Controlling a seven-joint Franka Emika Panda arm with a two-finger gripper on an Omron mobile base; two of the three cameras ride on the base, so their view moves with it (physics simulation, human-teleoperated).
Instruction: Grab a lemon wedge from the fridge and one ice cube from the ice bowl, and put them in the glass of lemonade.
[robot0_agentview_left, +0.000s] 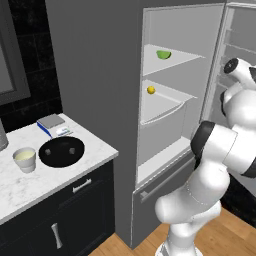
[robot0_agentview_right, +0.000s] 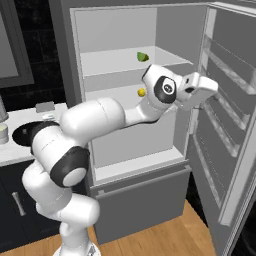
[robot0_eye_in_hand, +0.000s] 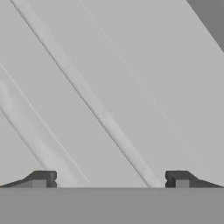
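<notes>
Lime-green against the pale interior, the lemon wedge is lying on the upper shelf of the fridge, whose door is standing wide open. We are holding the end effector spread to its full width with nothing between its fingertips; in the hand view they are pointing at pale slanted panelling, which we judge to be the door's inner side or the fridge wall, not the fruit.

The hand is hovering in front of the open compartment, roughly level with the middle shelf and to the right of the wedge, near the door edge. So we are judging the step in hand to be pushing the fridge door further open, and the hand is not yet lined up with the wedge.

To reach for the wedge afterwards, we are thinking the hand needs to rise to the upper shelf and turn until the wedge sits between the fingertips in the hand view. The small yellow ball on the shelf below is the wrong target, and we are taking care not to drift down to it. The wedge is small and curved on its rind side, so we would be closing across its flatter faces, low to the shelf, to keep it from squirting out.

On the marble surface to the left, the glass of lemonade is standing just beside the ice bowl.
</notes>
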